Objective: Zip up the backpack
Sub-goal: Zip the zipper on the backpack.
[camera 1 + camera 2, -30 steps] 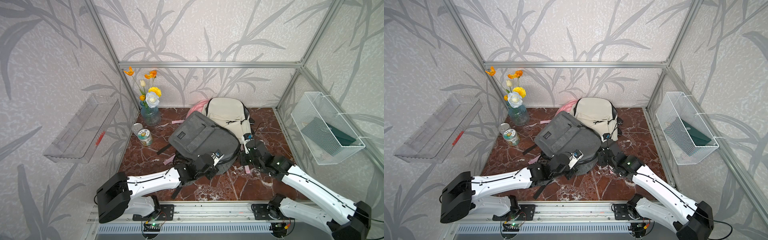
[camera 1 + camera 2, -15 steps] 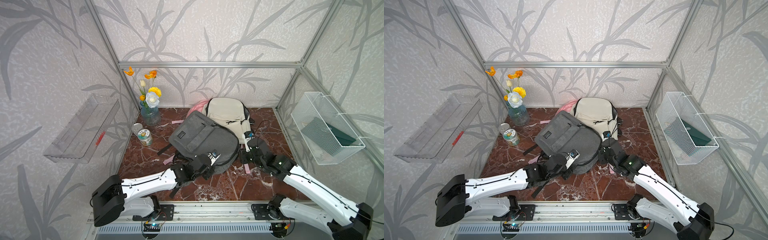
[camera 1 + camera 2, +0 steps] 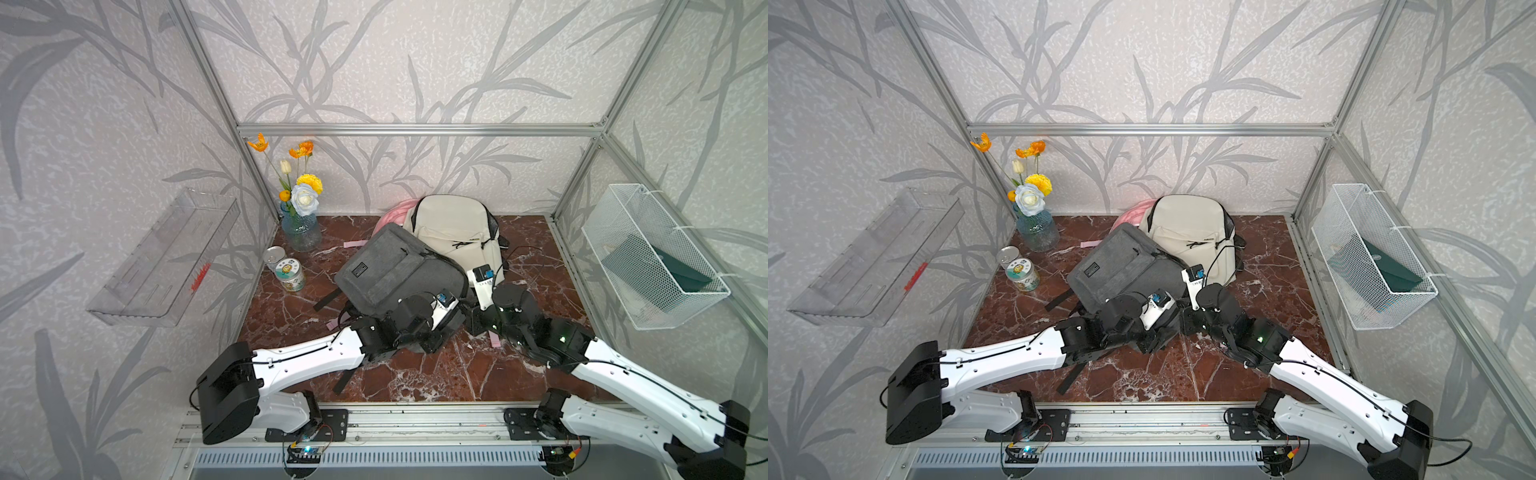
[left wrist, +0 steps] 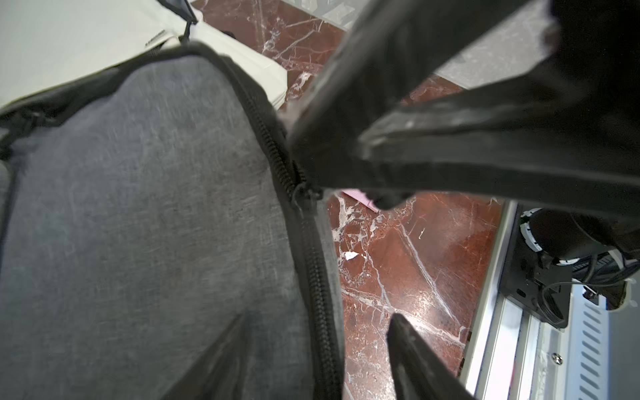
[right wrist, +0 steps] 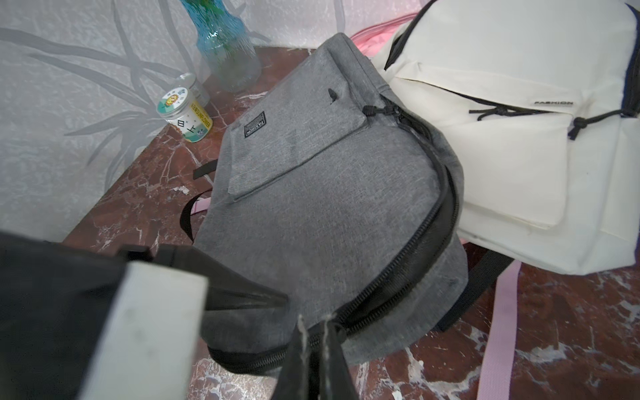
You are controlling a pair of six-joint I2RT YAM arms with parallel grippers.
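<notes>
Grey backpack point(image 3: 395, 270), zip pull hidden by pinched right hand point(image 5: 314, 325)

Surface point(image 3: 436, 374) here is a dark red marble-look slab with white veins. Back left corner has a blue glass vase point(image 3: 301, 232) with flowers. Just in front of it, along the left edge, sit a labelled jar point(image 3: 291, 279) and a silver can point(image 3: 274, 254), right next to each other. The grey backpack point(image 3: 395, 270) lies flat around the middle, partly over the cream backpack point(image 3: 453, 228), which sits toward the back edge. A pink bag point(image 3: 392, 212) peeks out behind both. A pink strap point(image 5: 498, 329) lies loose on the slab, and a black strap point(image 3: 345, 380) trails toward the front edge.
</notes>
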